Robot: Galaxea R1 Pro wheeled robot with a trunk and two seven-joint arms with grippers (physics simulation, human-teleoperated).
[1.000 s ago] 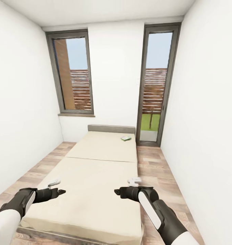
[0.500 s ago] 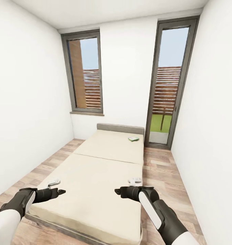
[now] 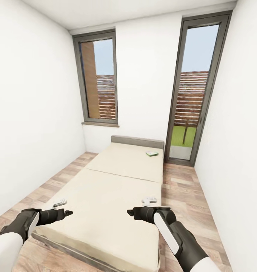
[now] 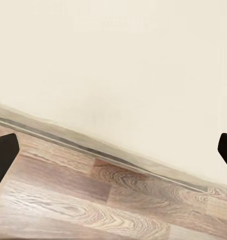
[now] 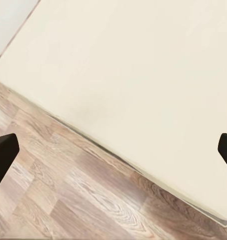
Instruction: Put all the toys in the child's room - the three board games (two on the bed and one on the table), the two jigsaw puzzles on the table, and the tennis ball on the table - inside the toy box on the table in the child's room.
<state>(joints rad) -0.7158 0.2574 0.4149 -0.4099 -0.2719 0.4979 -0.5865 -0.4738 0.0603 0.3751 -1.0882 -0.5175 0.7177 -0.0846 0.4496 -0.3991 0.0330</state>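
Item: small green-white flat board-game box (image 3: 152, 153), centre-right of frame near the grey headboard on the beige-mattressed bed (image 3: 117, 189); left gripper (image 3: 64, 214) and right gripper (image 3: 133, 213), both released and empty, poised low for approach.

The bed (image 3: 105, 204) has a plain beige mattress cover, a grey frame and a grey headboard (image 3: 137, 141). A small green-and-white box (image 3: 152, 153) lies on it. The floor (image 3: 181, 189) is brown wood plank with grain. The walls are white, and the windows (image 3: 97, 81) have dark grey frames. Both arms are black with white panels.
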